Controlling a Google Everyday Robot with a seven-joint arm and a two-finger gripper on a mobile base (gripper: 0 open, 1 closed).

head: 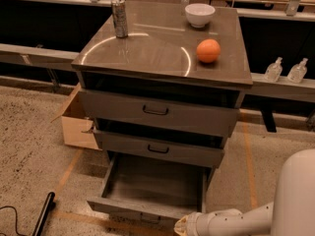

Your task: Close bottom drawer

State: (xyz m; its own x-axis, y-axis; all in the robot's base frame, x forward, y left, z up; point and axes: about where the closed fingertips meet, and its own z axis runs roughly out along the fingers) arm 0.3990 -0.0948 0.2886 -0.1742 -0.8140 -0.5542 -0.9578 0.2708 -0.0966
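pincer [180, 226] by front of open bottom drawer [152, 183]

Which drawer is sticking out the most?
The bottom drawer: its grey inside shows, unlike the middle drawer and top drawer. The gripper is by its front edge.

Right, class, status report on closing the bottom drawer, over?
Slim grey bottom drawer pulled wide open. Gripper low at its front's right end. Nothing visible blocking it.
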